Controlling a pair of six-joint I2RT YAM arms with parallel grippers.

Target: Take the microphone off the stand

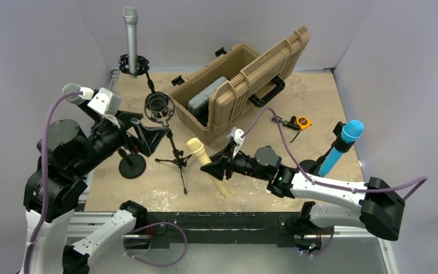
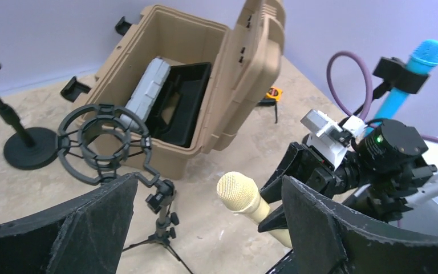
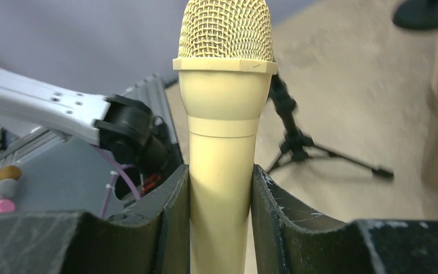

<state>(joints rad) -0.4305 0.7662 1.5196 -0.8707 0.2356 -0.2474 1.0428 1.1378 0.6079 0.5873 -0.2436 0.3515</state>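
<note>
Where the right jaws clamp the cream microphone (image 3: 225,85), they grip its handle just below the collar. The mesh head stays clear above them, a low hold that should keep the body steady. Left jaws stand wide apart with nothing between them, facing the shock-mount stand (image 2: 105,142) — probably placed there to brace it. The mount ring is vacant. The microphone hangs tilted over the bench (image 1: 319,114), beside the tripod legs and apart from the ring. Judgement: removal looks done — only setting down remains. Tan case (image 1: 236,85) lies open behind.
</note>
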